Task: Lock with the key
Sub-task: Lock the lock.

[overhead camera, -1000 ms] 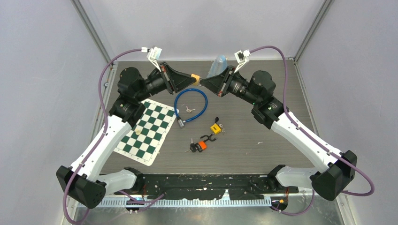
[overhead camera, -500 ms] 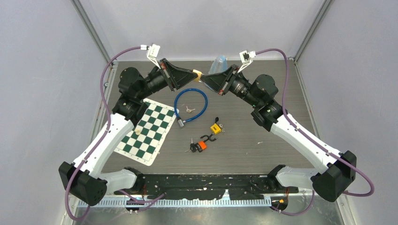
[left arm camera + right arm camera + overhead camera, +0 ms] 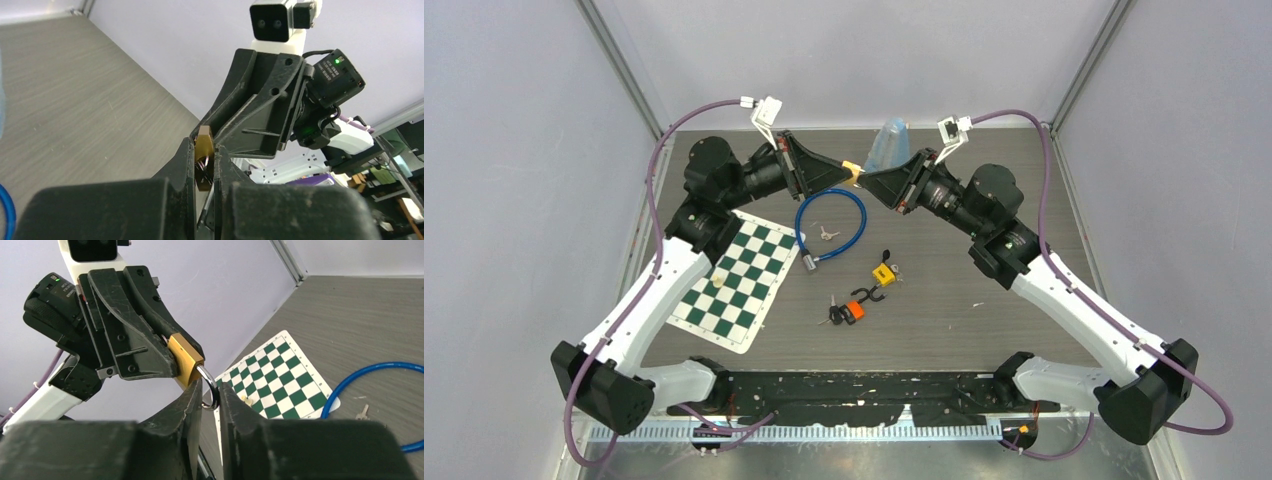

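Observation:
A brass padlock (image 3: 852,170) hangs in the air over the back middle of the table, between my two grippers. My left gripper (image 3: 842,167) is shut on its gold body (image 3: 204,152). In the right wrist view the body (image 3: 183,359) sticks out of the left fingers, and its silver shackle (image 3: 210,383) sits between the fingertips of my right gripper (image 3: 210,390). Those jaws stand narrowly apart, with a thin gap beside the shackle. Small silver keys (image 3: 827,234) lie on the table inside a blue cable loop. No key shows in the padlock.
A blue cable lock (image 3: 856,222) lies below the grippers. A green-and-white chessboard mat (image 3: 734,280) sits front left. A small yellow padlock (image 3: 883,273) and an orange padlock with keys (image 3: 852,310) lie mid-table. A clear plastic bottle (image 3: 888,140) stands at the back.
Both grippers and the padlock have drifted slightly to the right. The right jaws have eased apart around the shackle. The left grip is unchanged.

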Available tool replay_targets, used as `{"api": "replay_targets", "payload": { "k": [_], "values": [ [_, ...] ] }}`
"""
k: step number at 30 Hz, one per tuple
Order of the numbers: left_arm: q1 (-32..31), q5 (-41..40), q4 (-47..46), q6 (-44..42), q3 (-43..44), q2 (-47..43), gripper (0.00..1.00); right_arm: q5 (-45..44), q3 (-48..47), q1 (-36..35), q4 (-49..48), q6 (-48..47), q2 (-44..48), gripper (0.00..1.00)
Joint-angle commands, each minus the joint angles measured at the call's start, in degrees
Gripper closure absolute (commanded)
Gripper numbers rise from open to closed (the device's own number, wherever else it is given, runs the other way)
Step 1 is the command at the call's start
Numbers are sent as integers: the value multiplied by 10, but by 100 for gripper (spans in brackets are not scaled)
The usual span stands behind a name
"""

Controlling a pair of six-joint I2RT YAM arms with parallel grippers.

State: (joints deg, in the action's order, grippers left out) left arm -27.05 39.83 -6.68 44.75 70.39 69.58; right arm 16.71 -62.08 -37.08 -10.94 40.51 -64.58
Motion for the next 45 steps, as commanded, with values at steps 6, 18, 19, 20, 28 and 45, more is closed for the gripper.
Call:
{"api": "replay_targets", "payload": {
  "k": [6,18,19,20,28,45],
  "values": [
    [34,66,24,60,14,1,100,84,2,9,-89,5,50,31],
    [41,29,-157,268,-14,-39,100,14,-1,4,-80,30,42,15],
    [40,24,-165,284,-14,-41,100,17,-6,3,-78,30,41,15],
    [40,22,-166,294,-12,-43,100,21,-11,1,-80,36,35,15],
    [35,16,-172,304,-12,-49,100,78,-64,-24,-130,104,-26,28],
    [35,22,-174,299,-36,-64,100,75,-73,-30,-127,121,-37,58]
  ]
}}
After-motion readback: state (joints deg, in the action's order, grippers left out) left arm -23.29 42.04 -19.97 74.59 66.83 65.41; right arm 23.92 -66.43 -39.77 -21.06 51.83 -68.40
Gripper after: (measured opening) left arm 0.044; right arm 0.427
